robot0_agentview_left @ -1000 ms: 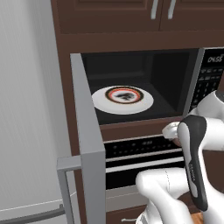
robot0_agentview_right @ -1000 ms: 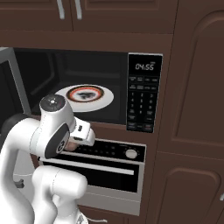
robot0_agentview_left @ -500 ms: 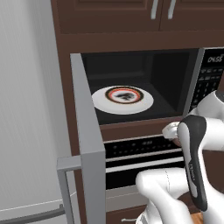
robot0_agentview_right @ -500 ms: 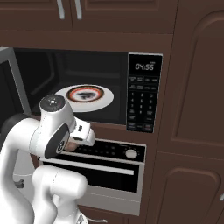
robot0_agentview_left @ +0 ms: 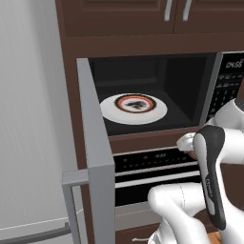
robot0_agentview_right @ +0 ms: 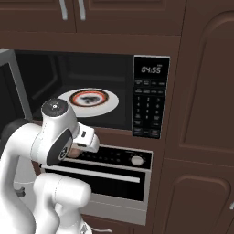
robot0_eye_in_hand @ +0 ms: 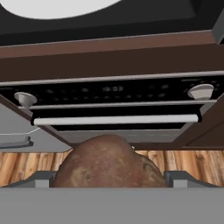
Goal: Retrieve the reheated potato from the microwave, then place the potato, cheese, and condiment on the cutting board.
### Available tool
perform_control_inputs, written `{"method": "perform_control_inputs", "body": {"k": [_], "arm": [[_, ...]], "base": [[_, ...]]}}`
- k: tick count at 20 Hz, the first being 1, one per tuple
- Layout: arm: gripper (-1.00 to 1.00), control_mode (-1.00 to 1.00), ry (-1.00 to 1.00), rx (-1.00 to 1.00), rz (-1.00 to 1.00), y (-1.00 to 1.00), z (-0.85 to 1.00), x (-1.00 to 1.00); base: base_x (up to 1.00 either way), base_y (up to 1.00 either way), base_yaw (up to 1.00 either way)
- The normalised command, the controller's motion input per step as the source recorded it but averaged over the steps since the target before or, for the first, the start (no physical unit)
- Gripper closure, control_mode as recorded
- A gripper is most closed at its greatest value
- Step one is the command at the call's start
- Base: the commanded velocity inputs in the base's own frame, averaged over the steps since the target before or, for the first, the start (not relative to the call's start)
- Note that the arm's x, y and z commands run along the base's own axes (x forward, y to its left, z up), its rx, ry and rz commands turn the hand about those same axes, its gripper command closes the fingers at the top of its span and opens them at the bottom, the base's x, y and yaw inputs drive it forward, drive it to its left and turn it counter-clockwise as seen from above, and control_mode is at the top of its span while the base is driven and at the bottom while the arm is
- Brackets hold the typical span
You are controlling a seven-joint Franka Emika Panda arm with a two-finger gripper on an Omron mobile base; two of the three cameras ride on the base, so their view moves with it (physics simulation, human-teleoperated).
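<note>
The end effector [robot0_eye_in_hand: 109,183] is clamped across the potato [robot0_eye_in_hand: 107,162], held out in front of the open microwave [robot0_agentview_left: 157,81]; judged firm, rounded and moderately light, it is best gripped across its widest middle.

I see the potato [robot0_eye_in_hand: 107,162] with a rough, matt brown skin, a little speckled. The microwave [robot0_agentview_right: 146,98] has a glossy black keypad panel, and its open door [robot0_agentview_left: 95,143] looks like matt grey metal. The plate [robot0_agentview_left: 134,107] inside looks smooth and white, like glazed ceramic. The cabinets [robot0_agentview_right: 201,91] around are dark brown wood with a soft sheen. The oven [robot0_eye_in_hand: 113,94] under the microwave has a shiny black front, a brushed metal handle [robot0_eye_in_hand: 116,119] and silver knobs. The floor [robot0_eye_in_hand: 197,164] shows light wood grain.
</note>
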Motion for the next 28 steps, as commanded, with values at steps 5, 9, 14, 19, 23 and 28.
{"method": "perform_control_inputs", "body": {"k": [5, 9, 14, 19, 23, 28], "arm": [[1.00, 1.00, 0.00, 0.00, 0.00, 0.00, 0.00, 0.00], [1.00, 1.00, 0.00, 0.00, 0.00, 0.00, 0.00, 0.00], [1.00, 1.00, 0.00, 0.00, 0.00, 0.00, 0.00, 0.00], [1.00, 1.00, 0.00, 0.00, 0.00, 0.00, 0.00, 0.00], [1.00, 1.00, 0.00, 0.00, 0.00, 0.00, 0.00, 0.00], [1.00, 1.00, 0.00, 0.00, 0.00, 0.00, 0.00, 0.00]], "base": [[-0.73, 0.00, 0.03], [-0.53, -0.09, -0.03], [-0.05, -0.02, -0.89], [0.00, 0.02, -1.00], [0.00, 0.02, -1.00], [0.00, 0.02, -1.00]]}}
